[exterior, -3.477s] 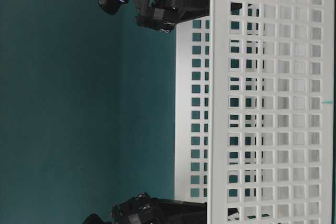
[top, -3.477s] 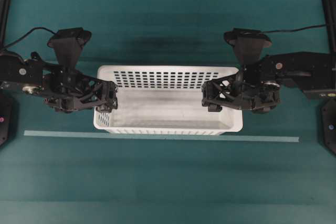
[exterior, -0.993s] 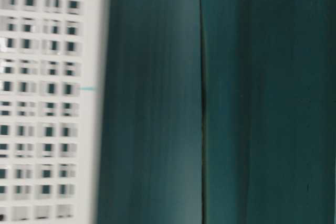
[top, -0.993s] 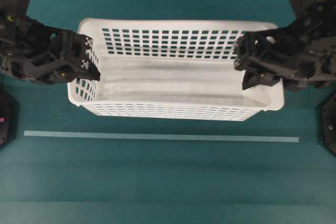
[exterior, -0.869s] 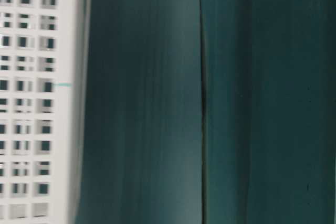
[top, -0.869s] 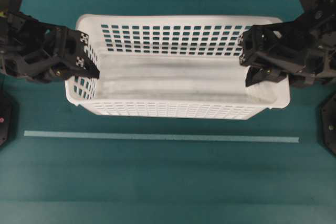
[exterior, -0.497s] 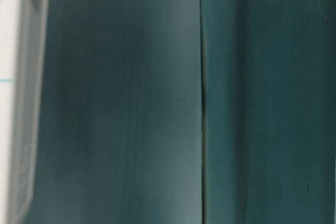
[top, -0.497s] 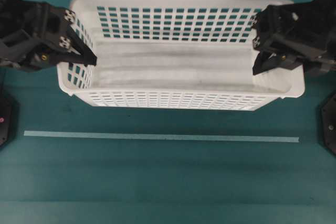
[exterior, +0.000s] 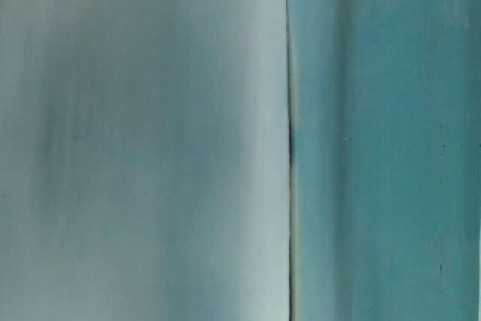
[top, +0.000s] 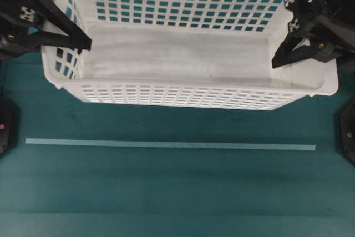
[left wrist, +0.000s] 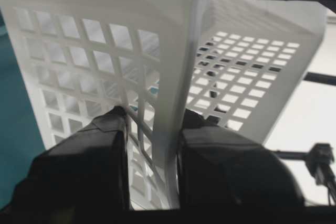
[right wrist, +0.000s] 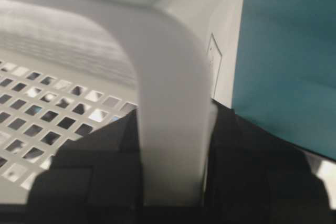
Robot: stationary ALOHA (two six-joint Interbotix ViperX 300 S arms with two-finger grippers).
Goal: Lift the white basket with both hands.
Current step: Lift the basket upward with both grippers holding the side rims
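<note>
The white basket (top: 183, 54) hangs well above the teal table, large and near the overhead camera, with nothing inside it. My left gripper (top: 75, 40) is shut on its left end wall, one finger inside and one outside. My right gripper (top: 294, 54) is shut on the right end the same way. In the left wrist view the slotted wall and rim (left wrist: 173, 35) pass between the black fingers of the left gripper (left wrist: 156, 116). In the right wrist view the broad rounded rim (right wrist: 168, 51) is pinched by the right gripper (right wrist: 173, 129). The table-level view shows only blurred teal; the basket is out of it.
A pale tape strip (top: 166, 145) runs across the table in front of the basket. Flat black plates lie at the left edge (top: 4, 126) and right edge (top: 346, 131). A seam (exterior: 289, 140) crosses the teal surface in the table-level view.
Both arms have raised the basket; it looms larger in the overhead view and has left the table-level view. The grips have not changed.
</note>
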